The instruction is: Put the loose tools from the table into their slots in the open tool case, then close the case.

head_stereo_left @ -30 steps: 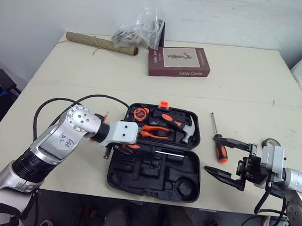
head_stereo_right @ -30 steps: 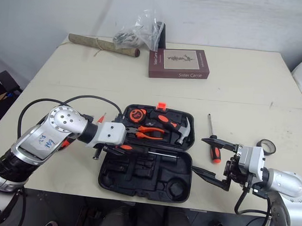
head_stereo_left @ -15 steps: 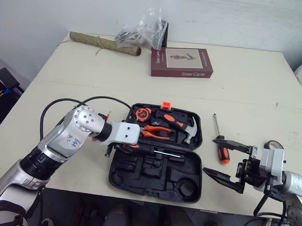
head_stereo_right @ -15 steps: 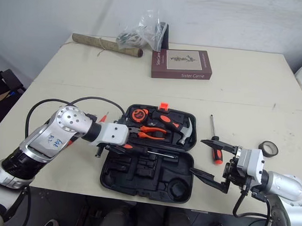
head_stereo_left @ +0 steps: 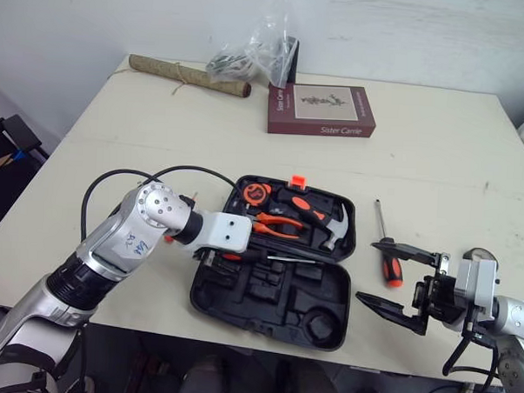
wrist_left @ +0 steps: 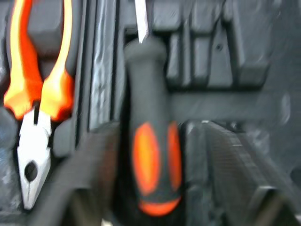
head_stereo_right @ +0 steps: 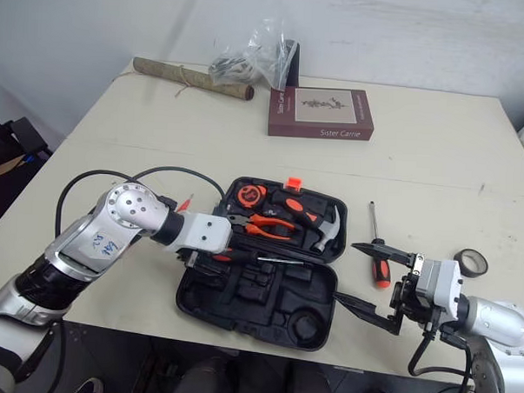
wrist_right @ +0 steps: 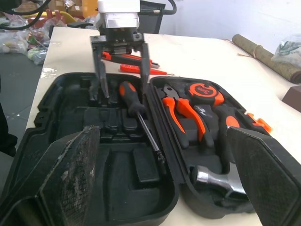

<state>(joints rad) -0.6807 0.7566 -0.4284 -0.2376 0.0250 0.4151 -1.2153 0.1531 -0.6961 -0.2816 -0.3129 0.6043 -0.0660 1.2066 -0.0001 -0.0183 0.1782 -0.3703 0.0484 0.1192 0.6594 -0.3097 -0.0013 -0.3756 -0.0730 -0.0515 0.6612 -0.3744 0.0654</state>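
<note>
The black tool case [head_stereo_left: 266, 297] lies open near the table's front edge. Its far half holds a tape measure [head_stereo_left: 256, 193], orange pliers [head_stereo_left: 276, 223] and a hammer [head_stereo_left: 330, 230]. A black-and-orange screwdriver [wrist_right: 130, 98] rests in the near half by the hinge. My left gripper [wrist_right: 120, 89] stands open over its handle [wrist_left: 150, 160], one finger on each side and neither touching it. Another screwdriver [head_stereo_left: 389, 265] lies on the table right of the case. My right gripper [head_stereo_left: 396, 277] is open beside it, the far finger [head_stereo_left: 406, 250] over its handle.
Thin red-handled tools [wrist_right: 136, 66] lie on the table left of the case. A tape roll [head_stereo_right: 470, 262] sits at the right edge. At the back are a maroon book [head_stereo_left: 322, 109], a plastic bag [head_stereo_left: 255, 53] and a rolled bundle [head_stereo_left: 189, 74].
My left gripper has opened and let go of the screwdriver, which now rests in the case. The head camera has shifted; the right gripper has stayed open in place.
</note>
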